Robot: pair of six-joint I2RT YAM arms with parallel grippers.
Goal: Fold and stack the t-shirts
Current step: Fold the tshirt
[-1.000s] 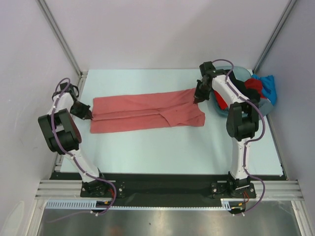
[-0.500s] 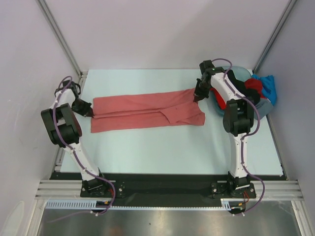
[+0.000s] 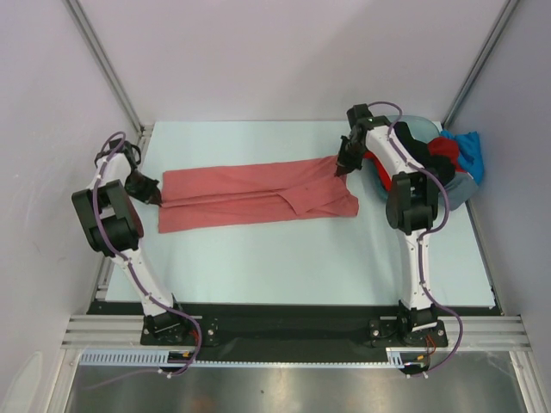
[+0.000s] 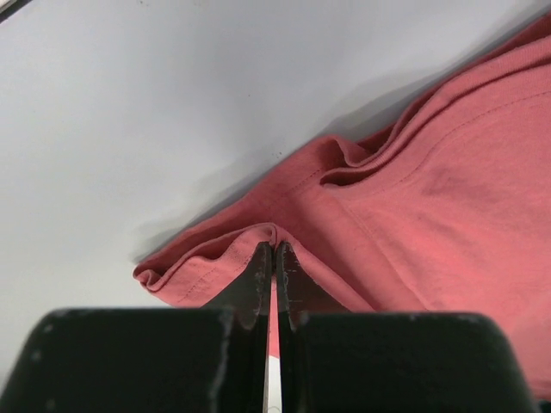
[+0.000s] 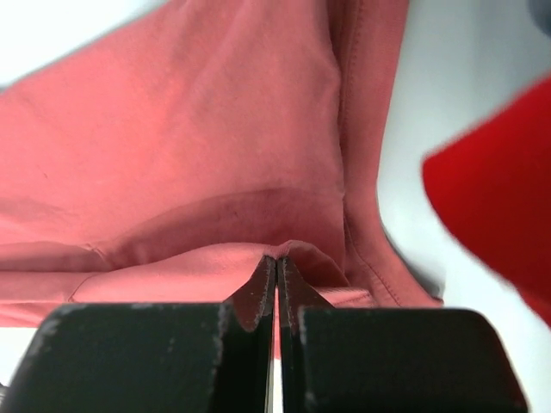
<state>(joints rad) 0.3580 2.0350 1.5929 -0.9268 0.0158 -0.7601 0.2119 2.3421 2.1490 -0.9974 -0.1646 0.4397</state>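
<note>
salmon-red t-shirt [image 3: 250, 194] stretched lengthwise on tabletop [image 3: 258, 258], L gripper [image 3: 159, 200] pinching its left edge, R gripper [image 3: 339, 171] pinching its right edge

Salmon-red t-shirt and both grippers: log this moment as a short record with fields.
shirt: salmon-red t-shirt, spread lengthwise across the table, layers folded over
left arm: left gripper shut on the shirt's left edge
right arm: right gripper shut on the shirt's far right corner
container: grey-blue basin at the table's right side
in container: red t-shirt, blue t-shirt
</note>
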